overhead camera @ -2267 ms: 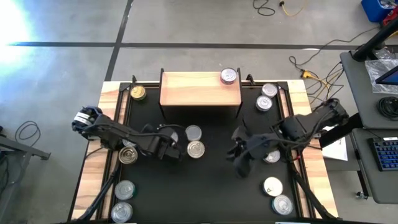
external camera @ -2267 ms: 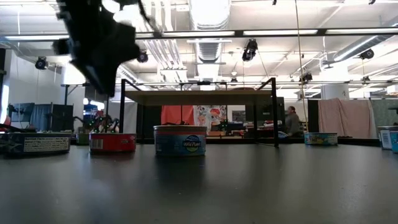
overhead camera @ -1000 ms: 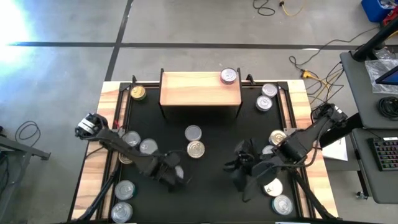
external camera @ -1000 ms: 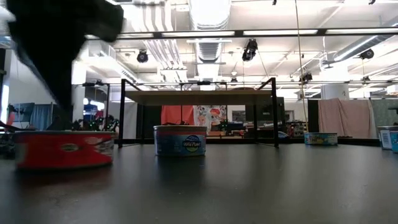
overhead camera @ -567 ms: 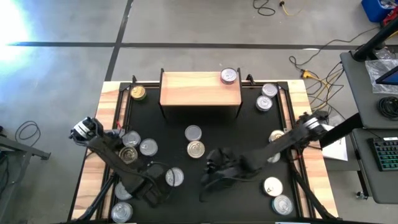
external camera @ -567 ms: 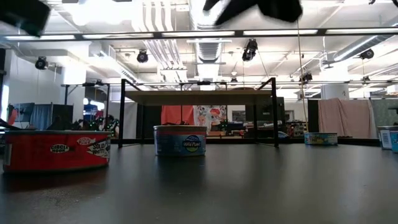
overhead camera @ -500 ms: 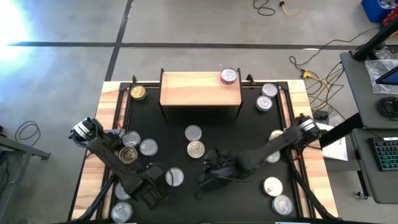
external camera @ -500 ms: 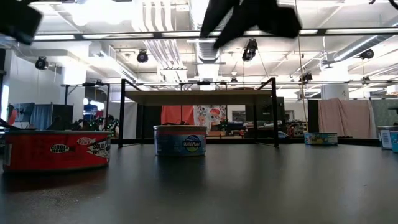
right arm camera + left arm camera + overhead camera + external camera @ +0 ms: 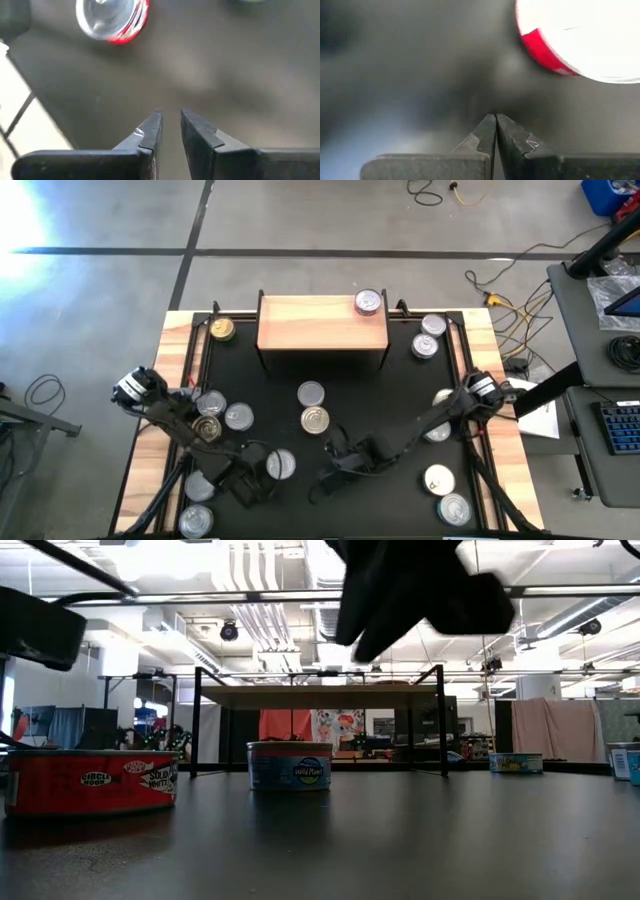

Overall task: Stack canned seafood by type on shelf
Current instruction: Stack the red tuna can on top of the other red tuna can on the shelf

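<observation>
Tins [image 9: 280, 464] rigid, light, slick-lidded; grip across rim. Left claw [image 9: 495, 131] together; right claw [image 9: 170, 125] slightly apart, empty.

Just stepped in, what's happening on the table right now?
Neither arm holds a can. The left gripper is shut and empty beside a red-labelled can on the black mat. The right gripper, jaws slightly apart, hangs over bare mat nearby. Only one can sits on the shelf.
</observation>
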### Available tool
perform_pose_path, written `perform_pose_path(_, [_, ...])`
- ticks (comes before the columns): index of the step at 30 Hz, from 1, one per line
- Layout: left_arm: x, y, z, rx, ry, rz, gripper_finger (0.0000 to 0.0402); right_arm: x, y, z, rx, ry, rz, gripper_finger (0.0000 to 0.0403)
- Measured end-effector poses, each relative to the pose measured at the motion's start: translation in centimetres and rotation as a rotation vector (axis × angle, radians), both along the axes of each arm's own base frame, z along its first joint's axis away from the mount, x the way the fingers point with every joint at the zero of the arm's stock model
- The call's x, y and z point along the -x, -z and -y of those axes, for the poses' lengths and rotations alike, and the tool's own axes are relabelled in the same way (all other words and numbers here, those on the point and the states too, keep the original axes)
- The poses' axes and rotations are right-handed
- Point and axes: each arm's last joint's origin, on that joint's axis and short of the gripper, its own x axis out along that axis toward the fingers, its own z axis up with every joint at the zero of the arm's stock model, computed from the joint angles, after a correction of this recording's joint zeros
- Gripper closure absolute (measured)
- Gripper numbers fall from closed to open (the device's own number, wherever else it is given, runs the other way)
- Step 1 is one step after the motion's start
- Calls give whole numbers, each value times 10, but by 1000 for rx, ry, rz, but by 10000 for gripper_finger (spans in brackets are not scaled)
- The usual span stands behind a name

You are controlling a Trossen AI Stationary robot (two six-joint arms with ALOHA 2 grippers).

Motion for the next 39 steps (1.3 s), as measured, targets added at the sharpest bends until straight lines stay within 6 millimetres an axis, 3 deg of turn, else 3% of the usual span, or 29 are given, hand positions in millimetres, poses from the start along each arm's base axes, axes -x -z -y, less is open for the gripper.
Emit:
perform_pose_path(6, [-24, 0, -21, -78, 165, 45, 401, 6, -3, -7, -28, 37, -11, 340])
perform_pose_path(10, [-43, 0, -49, -203, 117, 93, 401, 6, -4, -7, -49, 77, -11, 332])
perform_pose_path(14, [-58, -8, -60, -176, 100, 119, 401, 7, -4, -8, -47, 64, -9, 323])
perform_pose_path(19, [-69, -29, -49, -191, 154, 182, 401, 12, -4, -6, 25, -43, -48, 309])
perform_pose_path(25, [-65, -42, -29, -198, 172, 214, 401, 32, 3, 16, 192, -208, -323, 276])
perform_pose_path(31, [-59, -47, -14, -175, 204, 232, 401, 64, -10, 12, 264, -434, -504, 203])
perform_pose_path(39, [-63, -62, -3, -144, 215, 282, 401, 111, -29, -4, 480, -458, -421, 90])
